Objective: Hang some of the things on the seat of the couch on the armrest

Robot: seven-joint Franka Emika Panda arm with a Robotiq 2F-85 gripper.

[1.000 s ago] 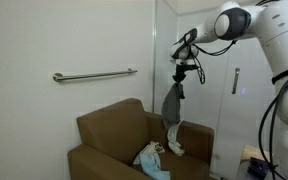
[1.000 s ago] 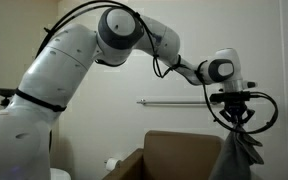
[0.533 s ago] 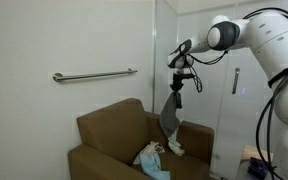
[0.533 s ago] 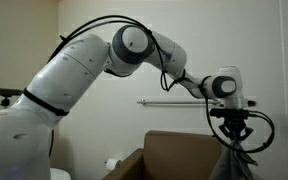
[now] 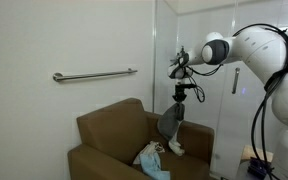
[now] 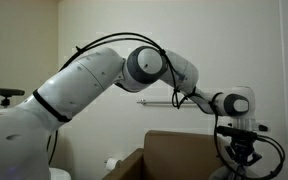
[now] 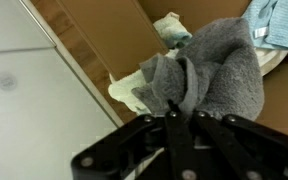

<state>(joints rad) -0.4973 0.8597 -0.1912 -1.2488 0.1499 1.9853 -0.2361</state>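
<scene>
The gripper (image 5: 179, 97) is clenching the top of the grey cloth (image 5: 169, 122), dangling it by the inner edge of the couch's armrest (image 5: 197, 133), likely so that lowering drapes it across the flat top. The cloth is hanging long, soft and bunched, while other pieces (image 5: 151, 155) are lying on the seat (image 5: 134, 152).

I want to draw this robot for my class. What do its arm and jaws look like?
The arm is shiny white, made of fat rounded tubes joined by round joints with grey caps. Thin black cables loop along its outside. At the end, the jaws are black, with straight narrow bars, as the wrist view shows. No writing or stickers can be made out.
</scene>
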